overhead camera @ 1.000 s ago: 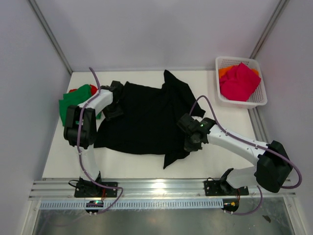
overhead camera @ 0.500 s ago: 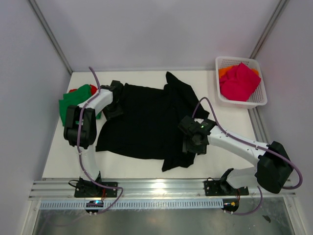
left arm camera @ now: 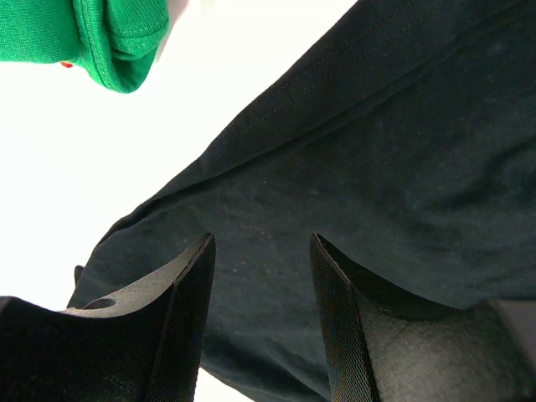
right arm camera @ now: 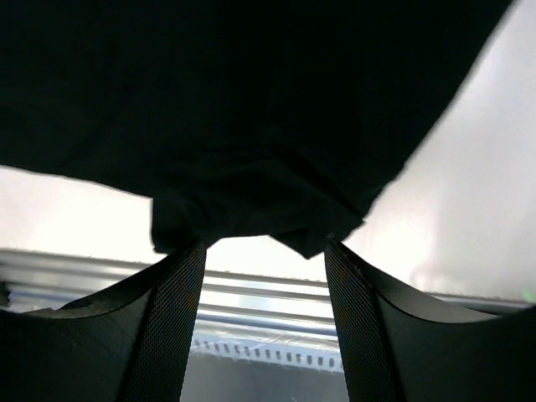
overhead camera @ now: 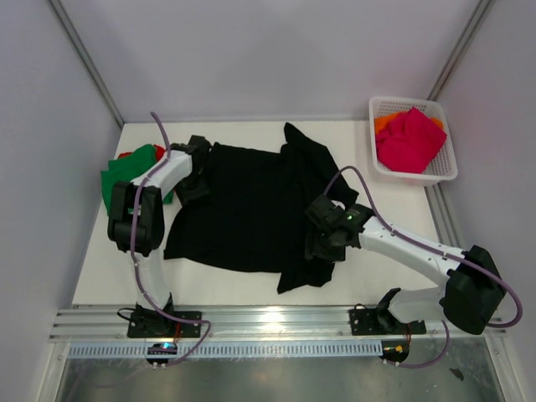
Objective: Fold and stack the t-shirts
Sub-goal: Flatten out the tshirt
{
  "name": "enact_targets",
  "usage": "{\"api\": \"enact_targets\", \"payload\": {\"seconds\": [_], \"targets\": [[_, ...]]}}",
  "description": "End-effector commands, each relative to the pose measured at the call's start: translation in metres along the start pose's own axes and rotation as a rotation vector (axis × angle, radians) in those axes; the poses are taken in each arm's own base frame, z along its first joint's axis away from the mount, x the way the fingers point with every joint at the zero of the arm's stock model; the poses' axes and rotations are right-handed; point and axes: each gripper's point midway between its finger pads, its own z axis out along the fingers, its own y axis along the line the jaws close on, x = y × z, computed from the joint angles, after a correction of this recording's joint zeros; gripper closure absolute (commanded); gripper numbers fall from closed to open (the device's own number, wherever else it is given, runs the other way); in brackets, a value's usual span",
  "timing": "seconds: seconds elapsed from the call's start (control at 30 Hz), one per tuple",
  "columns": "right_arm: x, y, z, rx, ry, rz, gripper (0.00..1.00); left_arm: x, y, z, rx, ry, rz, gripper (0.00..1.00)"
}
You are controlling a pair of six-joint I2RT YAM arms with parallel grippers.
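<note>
**Progress.**
- Black t-shirt [overhead camera: 243,209] lies spread over the middle of the desk [overhead camera: 109,268]. Its right side is turned in over the body as a rumpled flap, and the near right corner is bunched. The left side is flat and unfolded. Judged: first fold only part done; this shirt is the piece in work.
- Green t-shirt [overhead camera: 126,174] sits folded at the left edge of the desk, with a sliver of a red t-shirt [overhead camera: 124,155] showing beneath it. Judged: the stack is begun, two pieces deep.
- Left to do, as I read it: finish folding the black one, move it to the stack, then do the two still in the basket.

**Hands.**
- Left hand [overhead camera: 194,174] is over the black shirt's left shoulder area, just beside the green pile. The wrist view shows its fingers apart and cloth lying flat below the gap. Nothing is pinched: released.
- Right hand [overhead camera: 322,243] is at the near right part of the black shirt. Its wrist view shows the fingers spread, with the dark hem lying ahead of the tips and not clamped: released, holding nothing.

**Containers.**
- White lattice basket [overhead camera: 405,101] is at the far right corner of the desk, well apart from both hands.
- A magenta-pink t-shirt [overhead camera: 410,138] is heaped loosely on top and fills most of it.
- An orange t-shirt [overhead camera: 384,123] peeks out at the far left under the pink. Both are unfolded.
- Anything deeper in the basket cannot be seen.
</note>
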Motion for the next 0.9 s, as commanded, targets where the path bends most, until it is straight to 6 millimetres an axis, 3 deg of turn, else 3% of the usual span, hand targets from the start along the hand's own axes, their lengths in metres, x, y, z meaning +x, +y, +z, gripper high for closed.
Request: {"api": "enact_targets", "payload": {"seconds": [0.0,0.37,0.57,0.87], "targets": [[-0.001,0.043,-0.007,-0.227,0.01,-0.091,0.37,-0.013,-0.004,-0.022,0.032,-0.05,-0.017,0.49],[-0.002,0.049,0.055,-0.124,0.083,-0.092,0.37,-0.012,-0.001,-0.026,0.02,-0.06,-0.018,0.49],[0.002,0.042,0.059,-0.072,0.12,-0.095,0.37,-0.021,0.003,-0.037,0.016,-0.092,-0.013,0.49],[0.021,0.005,0.051,0.07,0.176,-0.071,0.37,-0.028,-0.001,-0.045,0.04,-0.108,-0.018,0.49]]}}
